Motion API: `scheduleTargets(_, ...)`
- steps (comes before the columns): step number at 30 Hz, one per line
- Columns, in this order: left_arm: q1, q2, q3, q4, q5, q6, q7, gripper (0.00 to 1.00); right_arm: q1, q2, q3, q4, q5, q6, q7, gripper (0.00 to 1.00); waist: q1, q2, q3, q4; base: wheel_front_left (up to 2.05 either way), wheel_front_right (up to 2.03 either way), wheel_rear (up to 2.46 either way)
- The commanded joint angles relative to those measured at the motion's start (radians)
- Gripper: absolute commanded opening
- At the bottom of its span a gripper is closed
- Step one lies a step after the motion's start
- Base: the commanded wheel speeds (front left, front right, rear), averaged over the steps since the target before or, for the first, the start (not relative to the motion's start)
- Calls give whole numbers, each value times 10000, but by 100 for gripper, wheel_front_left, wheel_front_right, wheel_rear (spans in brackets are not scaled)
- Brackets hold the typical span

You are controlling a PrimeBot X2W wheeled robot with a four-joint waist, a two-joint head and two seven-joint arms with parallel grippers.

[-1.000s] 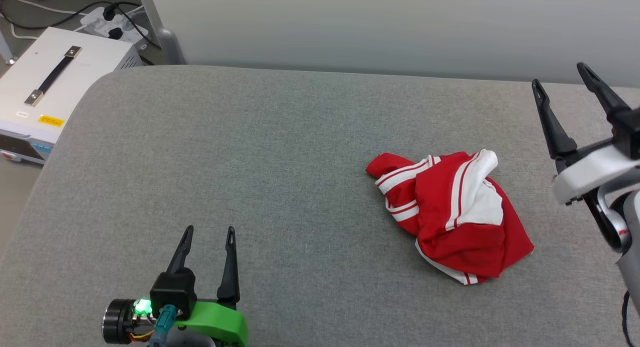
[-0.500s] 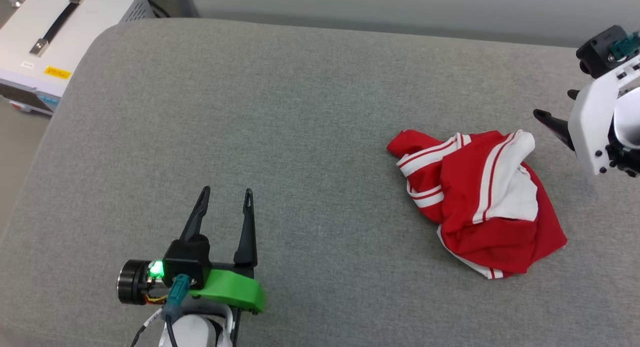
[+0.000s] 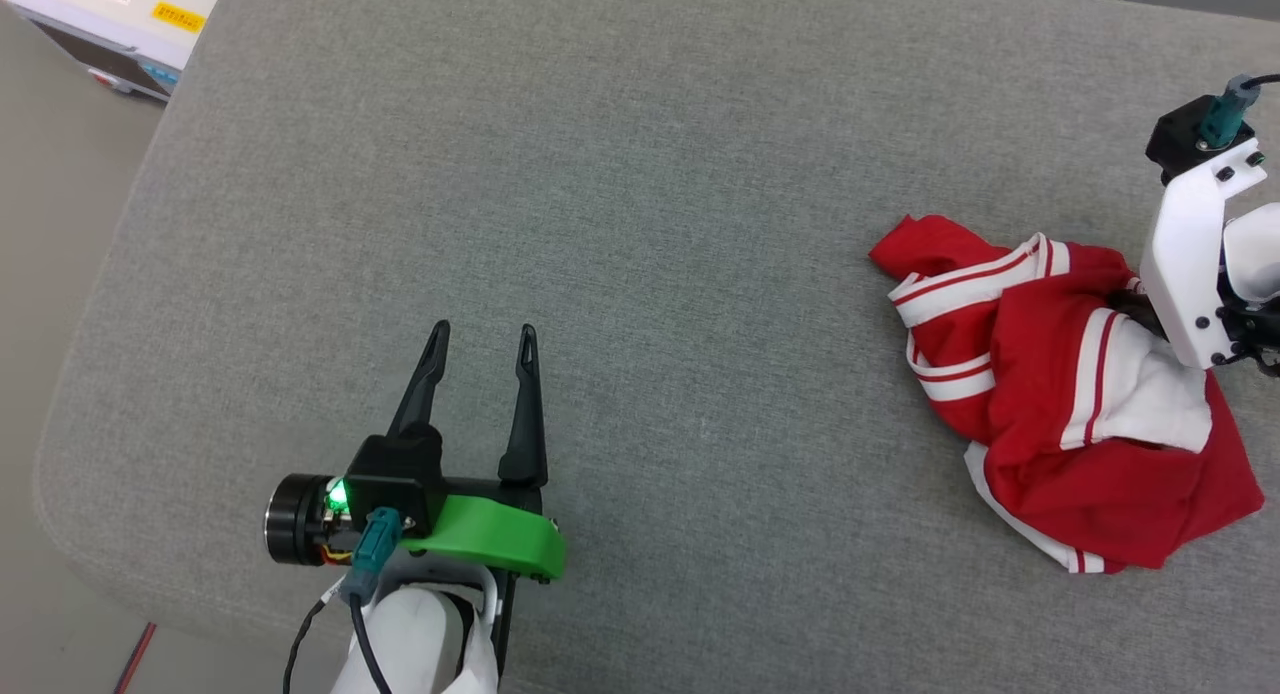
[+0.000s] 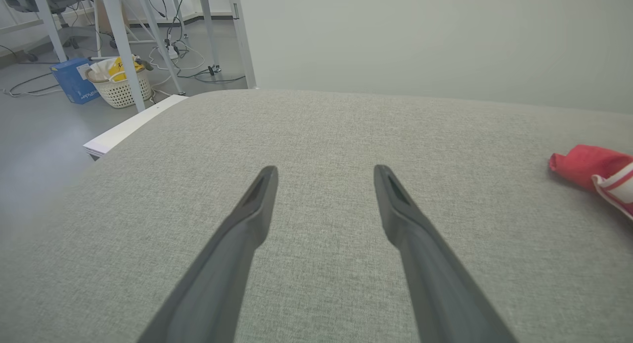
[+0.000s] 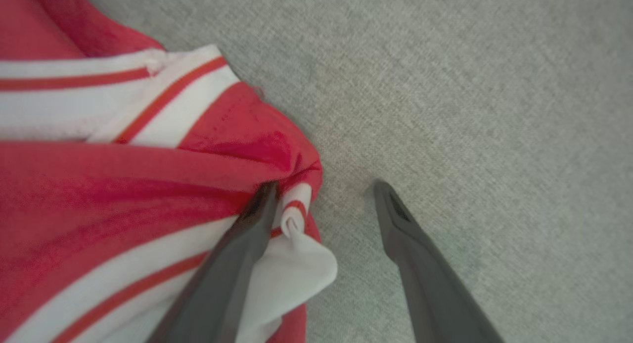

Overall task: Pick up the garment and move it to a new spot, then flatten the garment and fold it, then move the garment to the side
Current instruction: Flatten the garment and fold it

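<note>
Garment (image 3: 1060,454) edge meets right gripper (image 5: 325,185), spread wide, one tip touching a rolled hem, other over bare cushion (image 3: 640,224). Better nudge in so the fold sits between tips before closing. Heap lies at right of head view; left gripper (image 3: 482,332) spread, well apart.

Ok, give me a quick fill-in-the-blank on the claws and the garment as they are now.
1. The garment lies crumpled, mostly ____ with white striped trim.
2. The right claw is at the garment's edge with its jaws ____.
3. The left claw is over bare grey padding, holding ____.
Missing words: red; open; nothing.
</note>
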Motion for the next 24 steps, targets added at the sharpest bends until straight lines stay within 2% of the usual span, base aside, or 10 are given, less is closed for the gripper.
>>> scheduleTargets(1, -157, -48, -31, -17, -43, 102, -57, 100, 461, -74, 370, 97, 218, -7, -9, 100, -2, 0, 222, 292, 0, 0, 0)
scheduleTargets(4, -94, -48, 61, 6, -39, 171, -57, 100, 616, -70, 617, 76, 434, -7, -219, 100, -2, 0, 135, 198, 0, 0, 0)
scheduleTargets(5, -72, -48, 95, 7, -36, 184, -57, 100, 624, -75, 677, 62, 485, -7, -281, 45, -2, 0, 106, 164, 0, 0, 0)
scheduleTargets(6, -68, -48, 129, 6, -30, 186, -57, 100, 610, -89, 718, 34, 536, -7, -439, 0, -2, 0, 69, 129, 0, 0, 0)
scheduleTargets(9, -72, -48, 193, 26, 24, 148, -57, 100, 489, -114, 742, -18, 581, -7, -1130, 0, -2, 0, -91, -1, 0, 0, 0)
scheduleTargets(16, 217, -48, 453, 127, 243, 43, -57, 100, 57, -569, 409, -904, 467, -7, -3761, 0, -2, 0, -890, -365, 0, 0, 0)
scheduleTargets(24, 1020, -49, 833, 126, 406, -61, -57, 100, 815, -2081, -426, -2533, 509, -7, -5199, 0, -2, 0, -1841, -1106, 0, 0, 0)
